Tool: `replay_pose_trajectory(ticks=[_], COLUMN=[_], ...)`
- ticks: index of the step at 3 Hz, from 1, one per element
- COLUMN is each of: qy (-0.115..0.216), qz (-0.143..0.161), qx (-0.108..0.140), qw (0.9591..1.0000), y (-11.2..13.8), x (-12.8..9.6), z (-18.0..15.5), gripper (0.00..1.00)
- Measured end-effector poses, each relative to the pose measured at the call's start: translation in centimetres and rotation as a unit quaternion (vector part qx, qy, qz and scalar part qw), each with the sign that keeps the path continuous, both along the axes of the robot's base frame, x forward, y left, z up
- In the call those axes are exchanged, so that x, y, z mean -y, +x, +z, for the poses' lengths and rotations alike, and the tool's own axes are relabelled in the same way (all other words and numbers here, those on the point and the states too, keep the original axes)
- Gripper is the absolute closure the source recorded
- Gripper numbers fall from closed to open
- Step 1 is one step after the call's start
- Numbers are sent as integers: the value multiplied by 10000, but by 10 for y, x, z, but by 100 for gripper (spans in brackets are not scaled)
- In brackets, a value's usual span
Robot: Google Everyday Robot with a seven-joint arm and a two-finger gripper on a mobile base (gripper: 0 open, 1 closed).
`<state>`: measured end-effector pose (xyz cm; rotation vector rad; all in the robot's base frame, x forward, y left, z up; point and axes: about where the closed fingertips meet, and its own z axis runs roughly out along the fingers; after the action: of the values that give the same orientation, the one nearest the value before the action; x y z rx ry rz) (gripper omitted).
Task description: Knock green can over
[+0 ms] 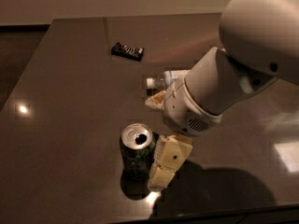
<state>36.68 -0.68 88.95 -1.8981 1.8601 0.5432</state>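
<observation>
Green can (137, 154) upright near table (70, 83) edge, open fingers (158, 177) just beside

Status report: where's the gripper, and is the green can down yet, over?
Gripper low, beside green can, on its right in view; contact unclear. Can upright, not knocked. Nothing between them; bottle lies farther back.
</observation>
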Motion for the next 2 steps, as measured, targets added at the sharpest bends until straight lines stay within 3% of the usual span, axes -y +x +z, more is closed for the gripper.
replay_pose_trajectory(ticks=[1, 2], qy=[66, 195], qz=[142, 180], qx=[-54, -73], qw=[9999, 9996], y=[-7, -11], x=[-13, -16], z=[-9, -8], gripper=[0, 19])
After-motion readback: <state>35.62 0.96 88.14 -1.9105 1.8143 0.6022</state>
